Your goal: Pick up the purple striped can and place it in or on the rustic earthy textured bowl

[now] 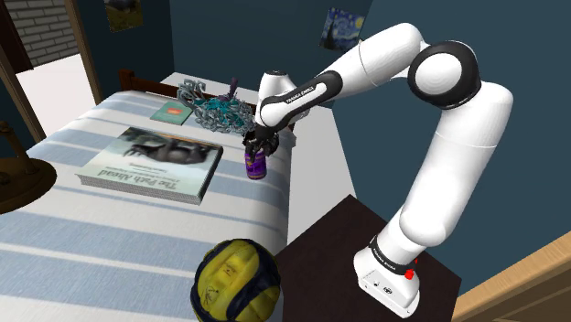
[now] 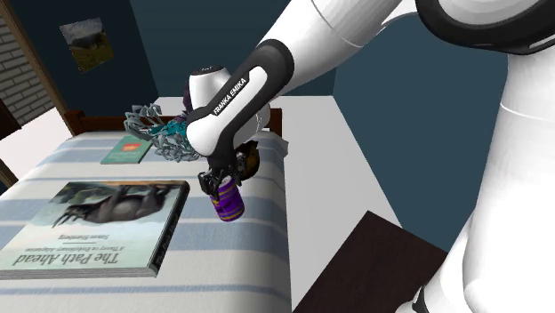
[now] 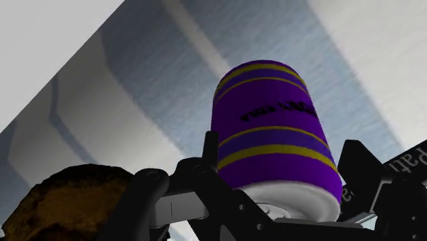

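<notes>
The black gripper [image 1: 254,152] is clenched on the top end of the purple can with yellow stripes [image 2: 230,201]. The can hangs tilted over the striped bed [image 1: 110,229], just beside the big book [image 1: 151,163], between the book and the bed's edge. The rough brown bowl [image 3: 68,202] sits near the can, slightly farther from the book. A yellow-and-blue ball [image 1: 235,282] lies well apart from the book.

Grips a purple can [image 2: 230,203] with yellow stripes in the black claw [image 2: 221,185], tilted, over the striped bed [image 2: 233,262]. Shows a large book [image 2: 98,218] lying flat to the left and a brown bowl [image 2: 253,160] just behind the claw.
</notes>
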